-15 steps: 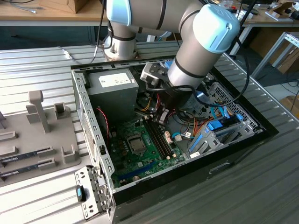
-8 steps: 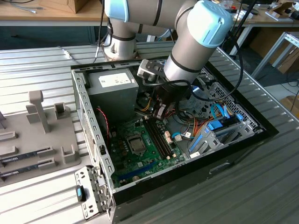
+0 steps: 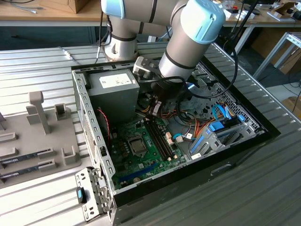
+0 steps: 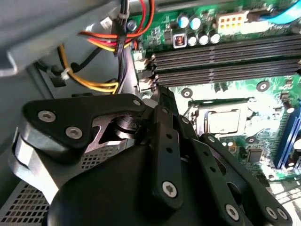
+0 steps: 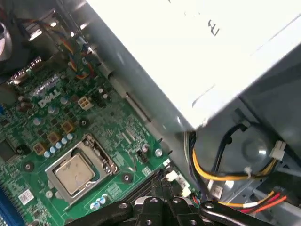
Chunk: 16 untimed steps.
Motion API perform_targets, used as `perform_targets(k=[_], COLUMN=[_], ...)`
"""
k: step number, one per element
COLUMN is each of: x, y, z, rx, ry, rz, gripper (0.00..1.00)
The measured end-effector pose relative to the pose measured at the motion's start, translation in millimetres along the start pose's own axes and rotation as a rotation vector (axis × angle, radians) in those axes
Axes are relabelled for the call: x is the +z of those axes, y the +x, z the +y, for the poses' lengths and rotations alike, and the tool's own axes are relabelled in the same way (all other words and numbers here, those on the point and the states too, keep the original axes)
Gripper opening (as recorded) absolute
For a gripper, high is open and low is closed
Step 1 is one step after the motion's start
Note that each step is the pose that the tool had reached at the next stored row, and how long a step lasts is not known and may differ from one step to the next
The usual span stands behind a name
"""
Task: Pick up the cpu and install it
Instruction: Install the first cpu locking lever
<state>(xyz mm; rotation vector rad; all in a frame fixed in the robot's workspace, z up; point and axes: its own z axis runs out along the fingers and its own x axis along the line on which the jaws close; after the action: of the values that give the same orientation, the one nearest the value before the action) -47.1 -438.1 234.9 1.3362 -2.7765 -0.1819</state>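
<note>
The cpu (image 3: 138,147) (image 4: 223,120) (image 5: 75,172), a small silver-grey square, lies flat inside the metal socket frame on the green motherboard (image 3: 127,160). My gripper (image 3: 155,110) (image 4: 160,92) (image 5: 164,184) hangs inside the open computer case (image 3: 94,141), above the black memory slots (image 3: 160,139) and close to the grey power supply (image 3: 115,89). Its black fingers stand together with nothing between them. The gripper is apart from the cpu, which lies toward the case's front edge in the exterior view.
Red, yellow and orange cable bundles (image 4: 101,44) run beside the gripper near the power supply. A drive cage with blue clips (image 3: 221,132) fills the case at the exterior view's right. A grey fixture tray (image 3: 37,136) with upright posts and memory sticks lies outside the case at the left.
</note>
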Motion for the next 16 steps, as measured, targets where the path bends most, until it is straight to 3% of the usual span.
perform_targets(k=[6, 10, 16], x=[1.9, 1.8, 1.4], y=[10.4, 18.8, 24.3], z=[14.1, 13.5, 10.6], rx=[-0.005, -0.006, -0.015], ry=[-0.0057, -0.0054, -0.0054], rz=[-0.0091, -0.0112, -0.0105], gripper=[0.11, 0.11, 0.11])
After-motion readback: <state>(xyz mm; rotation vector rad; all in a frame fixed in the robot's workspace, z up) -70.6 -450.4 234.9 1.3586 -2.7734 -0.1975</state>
